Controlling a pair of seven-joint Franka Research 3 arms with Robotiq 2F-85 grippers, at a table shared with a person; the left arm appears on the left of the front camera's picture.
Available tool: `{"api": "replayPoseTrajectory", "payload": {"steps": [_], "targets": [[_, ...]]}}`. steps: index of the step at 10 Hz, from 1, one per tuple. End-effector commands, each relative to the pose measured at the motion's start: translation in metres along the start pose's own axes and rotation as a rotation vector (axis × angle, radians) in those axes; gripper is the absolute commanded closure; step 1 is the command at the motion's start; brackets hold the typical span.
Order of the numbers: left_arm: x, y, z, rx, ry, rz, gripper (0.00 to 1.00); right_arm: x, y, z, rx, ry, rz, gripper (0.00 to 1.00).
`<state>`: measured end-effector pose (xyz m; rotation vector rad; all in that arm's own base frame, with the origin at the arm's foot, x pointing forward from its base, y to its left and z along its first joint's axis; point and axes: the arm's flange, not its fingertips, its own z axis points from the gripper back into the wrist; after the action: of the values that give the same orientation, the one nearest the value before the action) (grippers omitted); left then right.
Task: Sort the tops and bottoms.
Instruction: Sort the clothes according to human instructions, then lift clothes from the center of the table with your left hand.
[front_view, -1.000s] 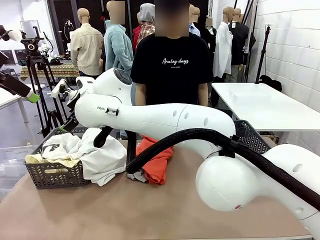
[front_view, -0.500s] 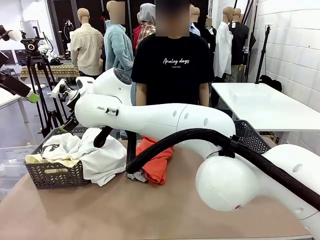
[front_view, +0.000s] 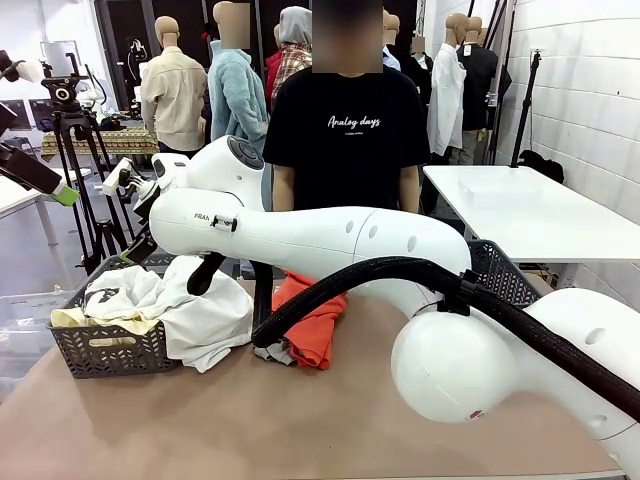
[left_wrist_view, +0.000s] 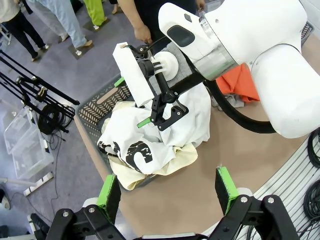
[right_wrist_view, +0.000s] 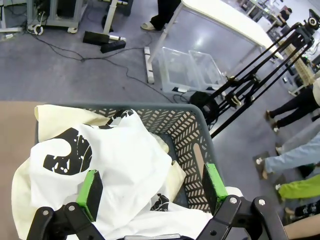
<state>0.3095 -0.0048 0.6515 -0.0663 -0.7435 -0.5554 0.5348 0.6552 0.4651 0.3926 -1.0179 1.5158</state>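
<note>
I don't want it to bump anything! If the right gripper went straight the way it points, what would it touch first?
Most likely the white garment with black print, heaped in the grey basket. The open right gripper points straight at it, though how far off is hard to tell.

A white garment, a black-and-white patterned garment and a pale yellow garment lie heaped in a basket. The white one spills over its side. An orange-red garment lies bunched nearby, touching a grey garment.

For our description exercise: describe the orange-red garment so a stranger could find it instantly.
Start at the brown table, then find the grey basket heaped with pale clothes. Just right of it, on the tabletop, lies the orange-red garment, the only brightly coloured cloth.
</note>
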Motion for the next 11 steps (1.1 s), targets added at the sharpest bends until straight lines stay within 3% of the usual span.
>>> {"api": "replayPoseTrajectory", "payload": {"steps": [1, 8, 11], "targets": [[0.003, 0.000, 0.001, 0.011, 0.004, 0.009, 0.01, 0.001, 0.000, 0.000, -0.010, 0.006, 0.013, 0.00], [0.003, 0.000, 0.001, 0.011, 0.004, 0.009, 0.01, 0.000, 0.000, 0.000, 0.000, 0.000, 0.000, 0.00], [0.003, 0.000, 0.001, 0.011, 0.004, 0.009, 0.01, 0.005, 0.017, 0.104, -0.094, -0.006, -0.041, 0.00]]}}
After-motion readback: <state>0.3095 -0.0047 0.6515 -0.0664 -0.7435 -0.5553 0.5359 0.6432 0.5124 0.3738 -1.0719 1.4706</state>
